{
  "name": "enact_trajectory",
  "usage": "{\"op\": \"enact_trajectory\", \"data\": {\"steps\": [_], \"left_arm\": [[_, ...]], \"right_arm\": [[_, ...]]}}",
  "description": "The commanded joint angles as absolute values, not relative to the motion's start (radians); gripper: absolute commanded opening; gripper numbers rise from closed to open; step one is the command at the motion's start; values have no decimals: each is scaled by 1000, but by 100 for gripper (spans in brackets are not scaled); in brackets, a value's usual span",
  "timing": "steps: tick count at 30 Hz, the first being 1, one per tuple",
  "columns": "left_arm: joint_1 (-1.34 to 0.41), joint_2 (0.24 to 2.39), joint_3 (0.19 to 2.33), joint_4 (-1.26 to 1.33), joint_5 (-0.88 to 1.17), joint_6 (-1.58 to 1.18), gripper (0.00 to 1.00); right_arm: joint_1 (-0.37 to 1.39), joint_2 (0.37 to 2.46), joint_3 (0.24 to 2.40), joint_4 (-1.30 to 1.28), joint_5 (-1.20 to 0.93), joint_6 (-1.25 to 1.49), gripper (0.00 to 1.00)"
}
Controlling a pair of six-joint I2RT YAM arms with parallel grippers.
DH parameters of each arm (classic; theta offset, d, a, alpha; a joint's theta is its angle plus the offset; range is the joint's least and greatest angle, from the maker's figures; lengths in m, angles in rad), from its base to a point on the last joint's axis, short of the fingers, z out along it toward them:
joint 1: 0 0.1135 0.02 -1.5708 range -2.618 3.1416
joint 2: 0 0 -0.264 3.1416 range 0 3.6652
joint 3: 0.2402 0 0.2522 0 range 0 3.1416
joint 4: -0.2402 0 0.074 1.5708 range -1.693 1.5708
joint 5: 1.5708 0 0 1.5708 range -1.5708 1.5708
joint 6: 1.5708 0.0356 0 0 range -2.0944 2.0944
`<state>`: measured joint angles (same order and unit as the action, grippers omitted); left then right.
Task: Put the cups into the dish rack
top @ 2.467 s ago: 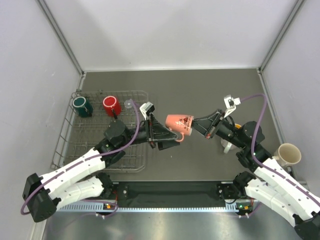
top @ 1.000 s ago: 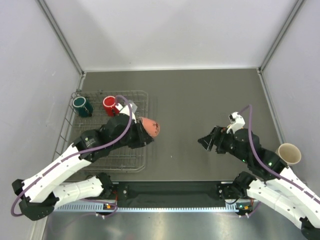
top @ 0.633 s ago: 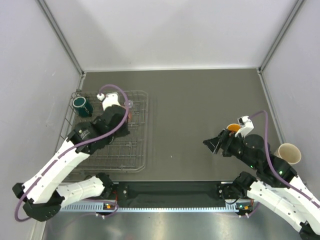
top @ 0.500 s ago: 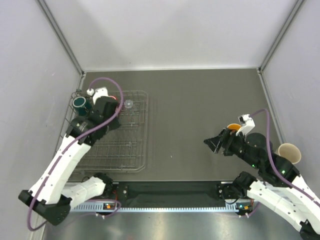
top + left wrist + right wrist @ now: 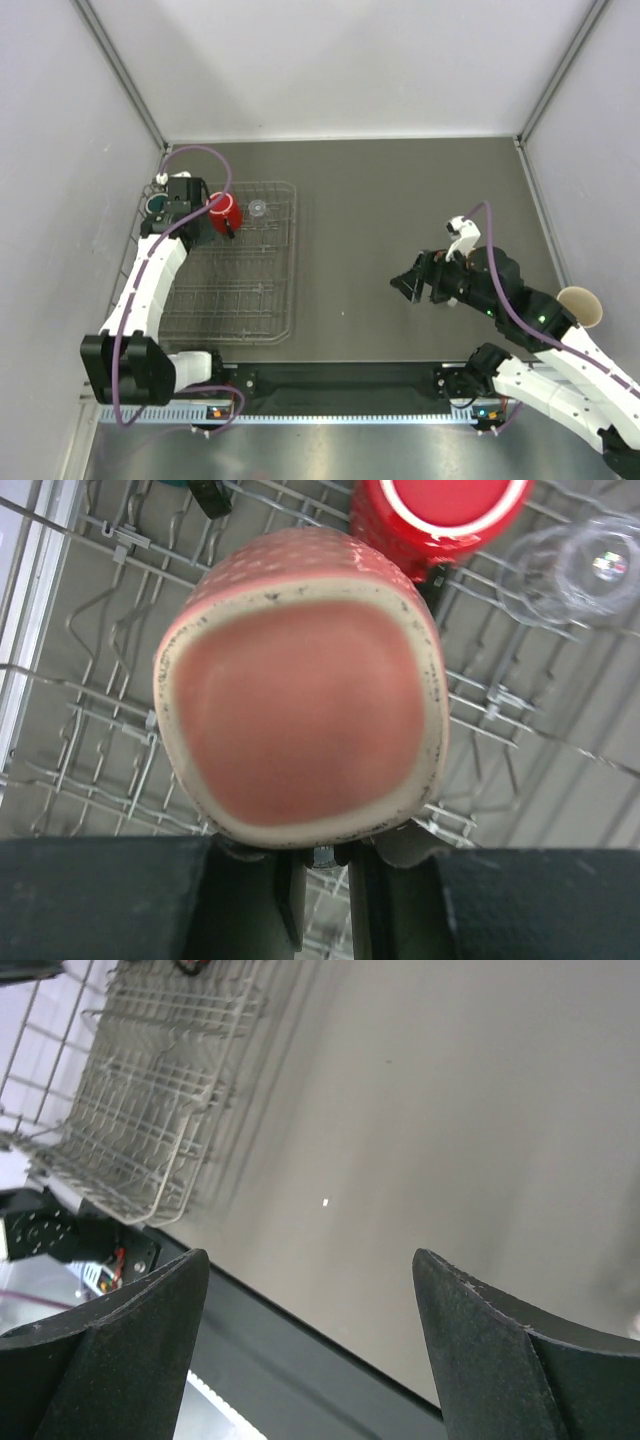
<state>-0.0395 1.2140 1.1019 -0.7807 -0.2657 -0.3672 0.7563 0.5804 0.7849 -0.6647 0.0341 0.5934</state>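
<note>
1. At the far left corner of the dish rack (image 5: 232, 300) the left arm reaches over the wire grid, and the left fingers (image 5: 182, 196) hang above the rack's back row.
2. Just beside these fingers stand other cups. The dark green mug (image 5: 153, 206) is on their left, partly covered by the wrist, and the red mug (image 5: 224, 212) is on their right. The tiny clear glass (image 5: 258, 209) stands a little further right, in the same row.
3. The left fingers are clenched and grasp the small pink mug (image 5: 300, 710). In the left wrist view its rounded square base faces the camera and fills the middle of the picture. The grid of the rack lies below it.
4. In that same view the red mug is very near the far side of the pink mug. I cannot tell if the two touch.
5. The right fingers (image 5: 408, 286) are spread wide and released, with nothing between them. They hover over the bare table (image 5: 400, 190), well apart from the rack.
6. The tan handleless cup (image 5: 582, 303) stands at the right edge of the table, behind the right arm.
7. The near half of the rack has free rows of wires. Between the rack's right side and the right fingers there is a wide strip of open table.
8. White walls close the table at the left, the back and the right. The left side of the rack stands close to the left wall.
</note>
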Motion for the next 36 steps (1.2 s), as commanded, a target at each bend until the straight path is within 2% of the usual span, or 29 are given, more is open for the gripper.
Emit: {"op": "enact_trajectory", "data": {"steps": [1, 8, 16, 22, 36], "left_arm": [[-8, 1253, 1092, -606, -252, -315, 0], [25, 1365, 1086, -534, -337, -337, 0], [28, 1502, 1104, -489, -380, -374, 0], [61, 1545, 1092, -388, -330, -399, 0], [115, 1675, 1184, -342, -224, -344, 0]], "right_arm": [[759, 604, 773, -546, -44, 534, 82], [759, 589, 718, -471, -120, 537, 82], [758, 492, 687, -471, -87, 532, 82], [758, 479, 687, -483, -81, 511, 83], [758, 480, 684, -495, -61, 502, 83]]}}
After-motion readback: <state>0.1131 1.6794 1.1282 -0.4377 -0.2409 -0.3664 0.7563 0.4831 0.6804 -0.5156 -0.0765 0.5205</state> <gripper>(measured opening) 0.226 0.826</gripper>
